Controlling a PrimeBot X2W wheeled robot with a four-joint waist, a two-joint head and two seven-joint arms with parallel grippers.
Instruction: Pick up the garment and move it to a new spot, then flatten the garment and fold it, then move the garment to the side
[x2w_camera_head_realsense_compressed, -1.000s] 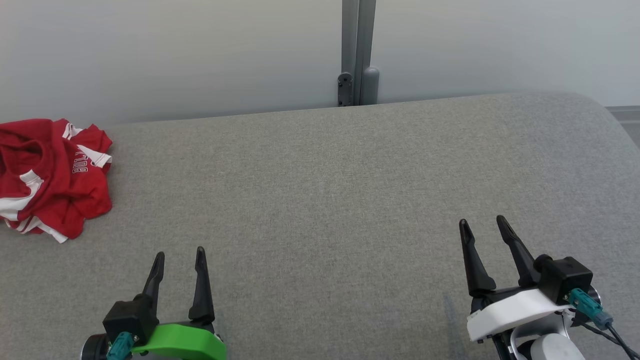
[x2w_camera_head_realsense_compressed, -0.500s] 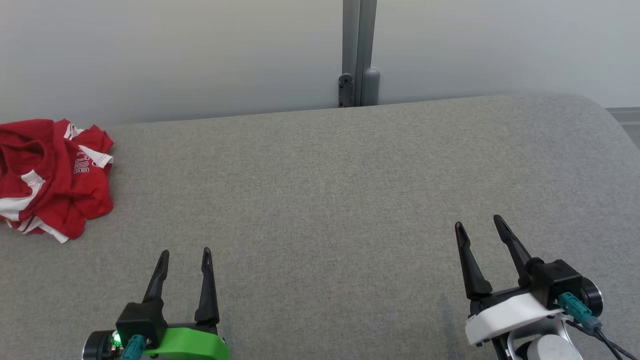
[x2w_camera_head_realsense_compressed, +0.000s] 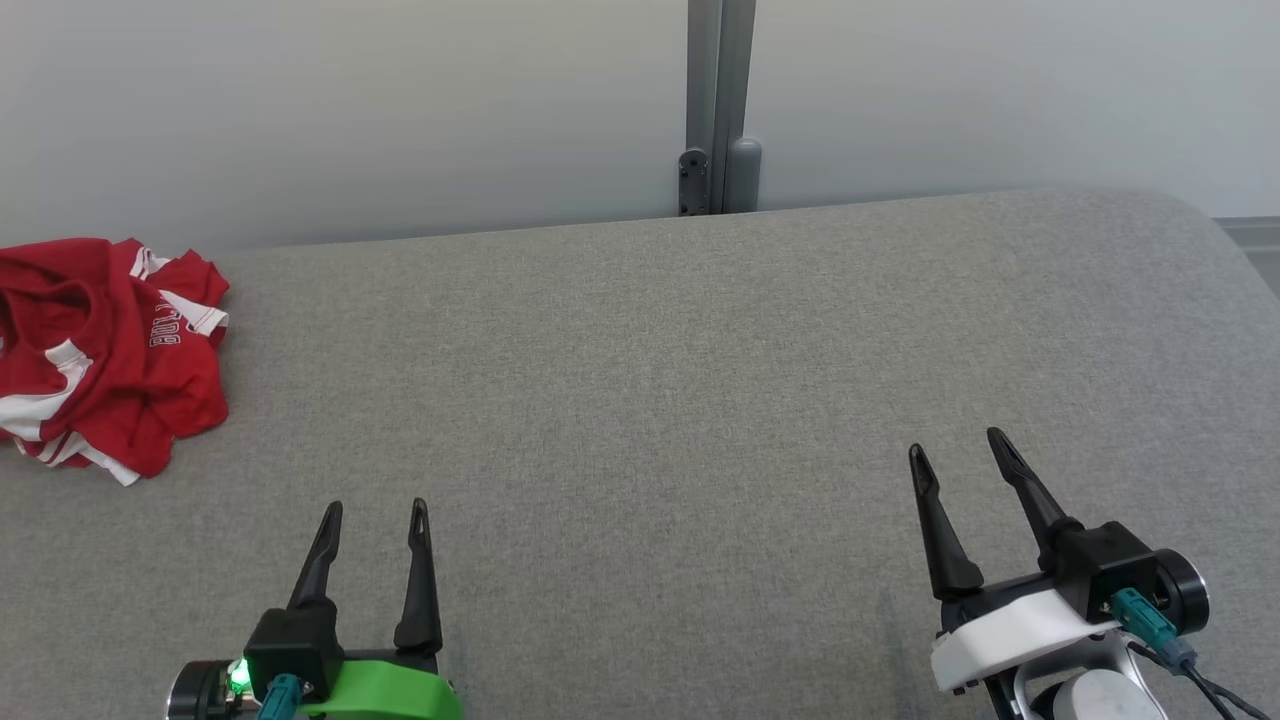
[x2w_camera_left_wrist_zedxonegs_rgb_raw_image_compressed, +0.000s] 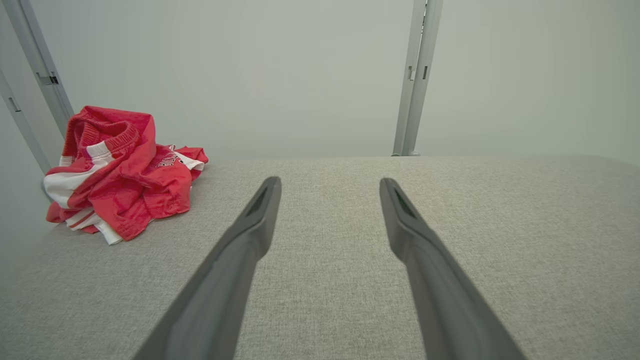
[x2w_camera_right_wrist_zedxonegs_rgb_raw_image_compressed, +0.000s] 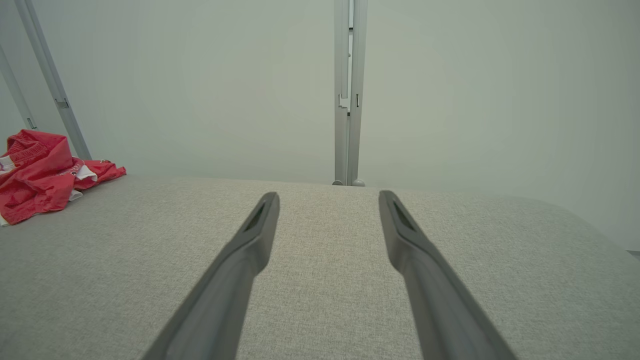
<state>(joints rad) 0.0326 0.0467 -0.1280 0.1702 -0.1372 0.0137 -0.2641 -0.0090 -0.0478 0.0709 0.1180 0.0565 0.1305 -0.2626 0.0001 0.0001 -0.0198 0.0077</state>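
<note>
Currently: red garment (x2w_camera_head_realsense_compressed: 110, 350) lies crumpled far left, likely soft and light, best pinched on a raised fold; left gripper (x2w_camera_head_realsense_compressed: 376, 505), right gripper (x2w_camera_head_realsense_compressed: 955, 442) spread, empty.

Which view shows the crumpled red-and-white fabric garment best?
Left wrist view: the crumpled red-and-white fabric garment sits whole and largest there. Head view and right wrist view both crop it at their left edge.

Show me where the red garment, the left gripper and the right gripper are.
red garment (x2w_camera_head_realsense_compressed: 120, 380), head view, on the crumpled red cloth near its middle.
left gripper (x2w_camera_head_realsense_compressed: 377, 506), head view, midway between its open fingertips.
right gripper (x2w_camera_head_realsense_compressed: 955, 442), head view, midway between its open fingertips.
</note>
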